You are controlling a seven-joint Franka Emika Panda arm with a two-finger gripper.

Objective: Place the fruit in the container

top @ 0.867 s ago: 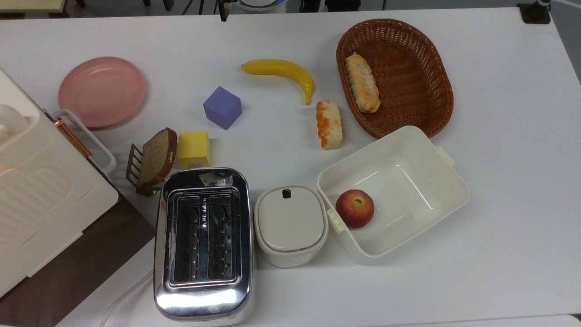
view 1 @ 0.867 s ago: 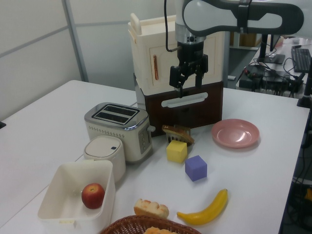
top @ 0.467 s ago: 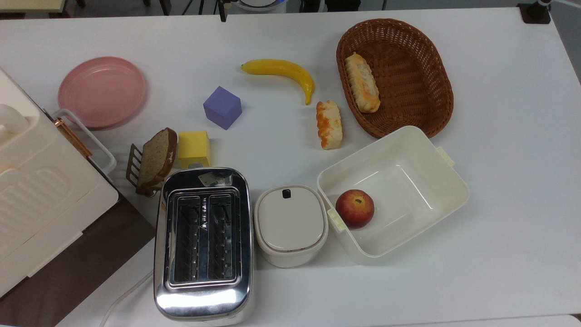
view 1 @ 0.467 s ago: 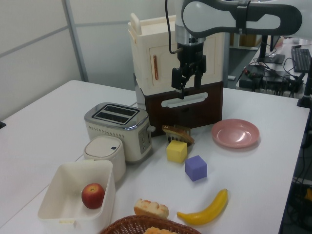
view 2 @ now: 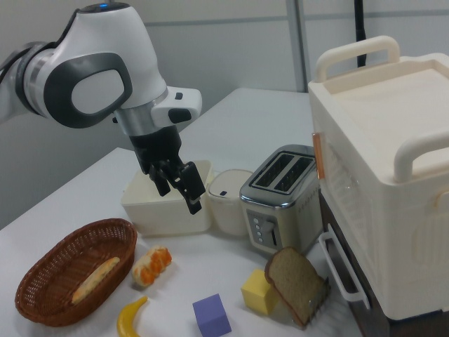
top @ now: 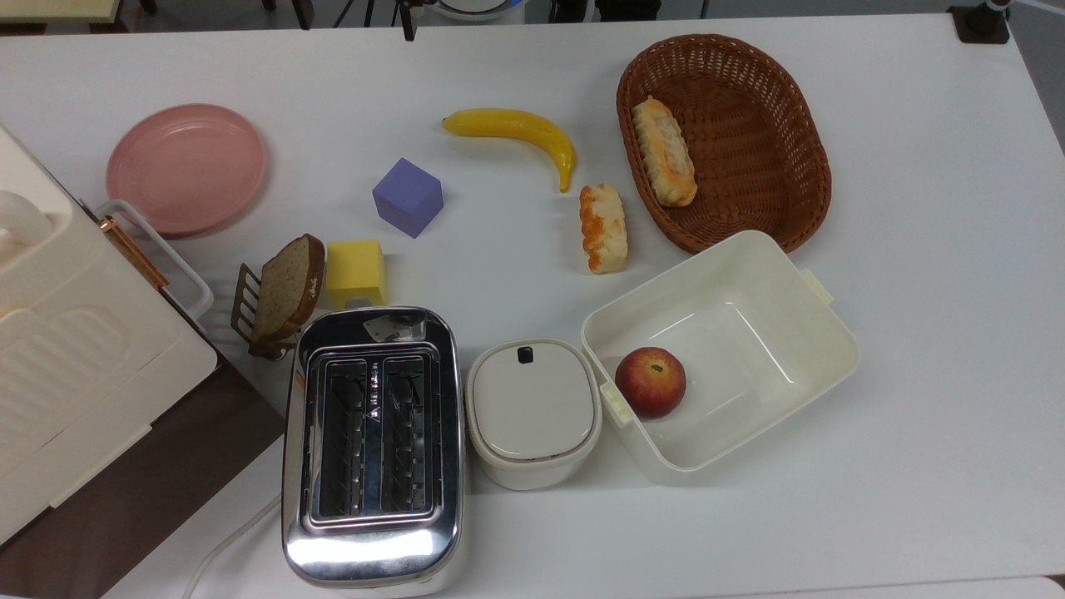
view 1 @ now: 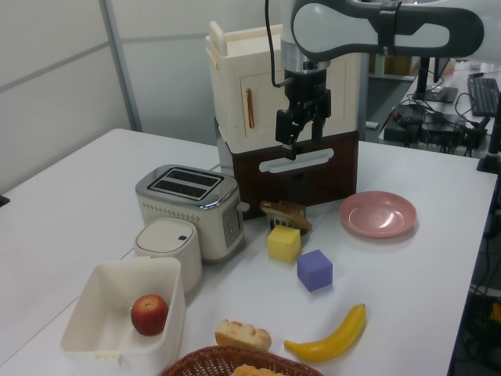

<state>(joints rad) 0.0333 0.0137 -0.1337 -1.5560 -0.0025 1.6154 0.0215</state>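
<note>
White counter [top: 915,249] carries everything here, and the jaws [view 1: 294,137] hang high above it, empty and touching nothing. They stand parted, with a clear gap between the fingers in the left view. The banana [top: 516,133] lies flat on the counter well below the jaws and well apart from them, between the purple cube [top: 407,197] and the wicker basket [top: 724,137], just beside the bread roll [top: 602,227]. The container [top: 819,333] sits farther off, an apple [top: 650,382] already inside. I judge the reach has barely begun; a good approach would bring the jaws down across the banana's thick middle, square to its curve, clear of the roll.
</note>
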